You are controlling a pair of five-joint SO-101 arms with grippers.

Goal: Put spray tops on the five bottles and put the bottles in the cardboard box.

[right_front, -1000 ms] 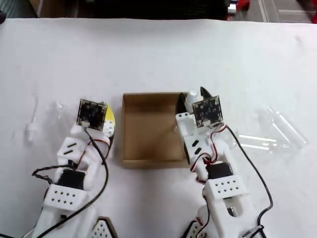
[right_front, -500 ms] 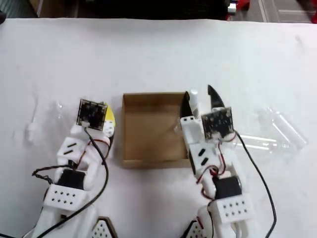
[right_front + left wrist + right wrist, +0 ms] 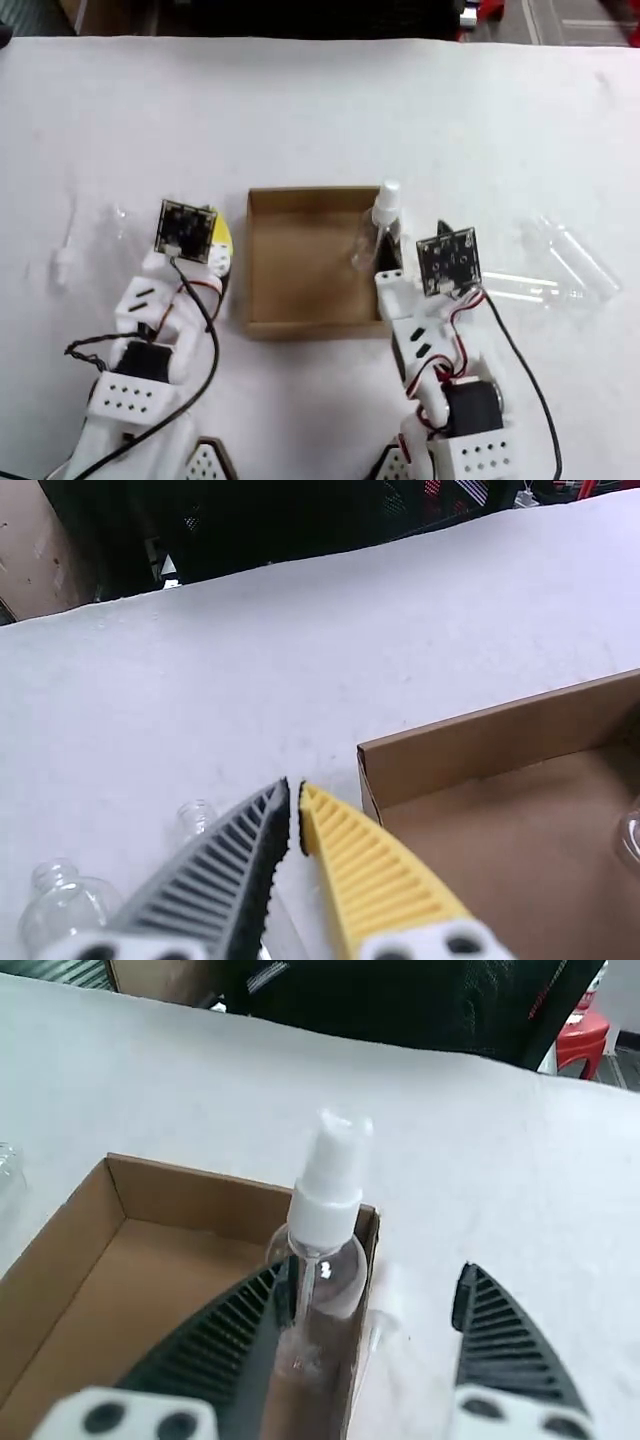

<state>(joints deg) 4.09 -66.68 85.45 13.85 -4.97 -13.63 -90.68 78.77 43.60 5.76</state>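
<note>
High view shows the white table (image 3: 320,110) with the box (image 3: 300,270) between the two arms. The right gripper (image 3: 372,1270) stands spread wide, pinching nothing. The bottle (image 3: 325,1280) with its spray top (image 3: 328,1175) lies tilted in the box by the far right corner, just ahead of one finger. The left gripper (image 3: 295,790) is pressed together and empty beside the box, with two open bottles (image 3: 60,905) near it.

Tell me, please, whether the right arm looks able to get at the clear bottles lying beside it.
Probably yes: the clear bottles lie on bare table nearby, and the right gripper is open and empty.
</note>
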